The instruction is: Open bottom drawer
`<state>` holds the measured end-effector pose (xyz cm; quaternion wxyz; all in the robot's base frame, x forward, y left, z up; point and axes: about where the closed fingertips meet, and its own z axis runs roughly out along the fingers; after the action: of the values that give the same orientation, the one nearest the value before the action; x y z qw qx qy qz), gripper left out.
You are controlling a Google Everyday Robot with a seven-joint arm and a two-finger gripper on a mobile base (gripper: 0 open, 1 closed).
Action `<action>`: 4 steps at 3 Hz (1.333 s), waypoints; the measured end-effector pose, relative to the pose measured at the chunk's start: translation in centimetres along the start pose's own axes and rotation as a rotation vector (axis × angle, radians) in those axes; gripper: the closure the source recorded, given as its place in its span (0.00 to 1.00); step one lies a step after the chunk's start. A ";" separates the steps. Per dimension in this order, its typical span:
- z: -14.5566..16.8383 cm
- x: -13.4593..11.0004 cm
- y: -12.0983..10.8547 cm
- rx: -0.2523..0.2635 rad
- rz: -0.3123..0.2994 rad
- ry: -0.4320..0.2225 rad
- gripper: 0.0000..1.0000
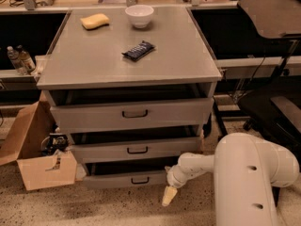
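The bottom drawer (124, 179) is the lowest and narrowest grey front of three, with a small black loop handle (140, 180) at its centre. It stands slightly pulled out, with a dark gap above its front. My gripper (169, 196) hangs from the white arm (202, 164) just right of the drawer's front, below and to the right of the handle, pointing down at the floor. It holds nothing that I can see.
The middle drawer (136, 149) and top drawer (134, 113) are also slightly out. On the cabinet top lie a dark snack bar (138, 50), a white bowl (139, 16) and a yellow sponge (94, 21). An open cardboard box (40, 161) sits at the left.
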<state>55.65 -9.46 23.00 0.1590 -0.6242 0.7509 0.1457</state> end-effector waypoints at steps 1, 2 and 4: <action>1.7 2.1 -1.6 0.007 0.028 0.028 0.00; 3.1 3.1 -3.5 0.004 0.033 0.032 0.00; 5.7 3.4 -5.7 -0.046 0.016 0.015 0.15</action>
<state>60.99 -11.08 16.25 0.1375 -0.6229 0.7534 0.1595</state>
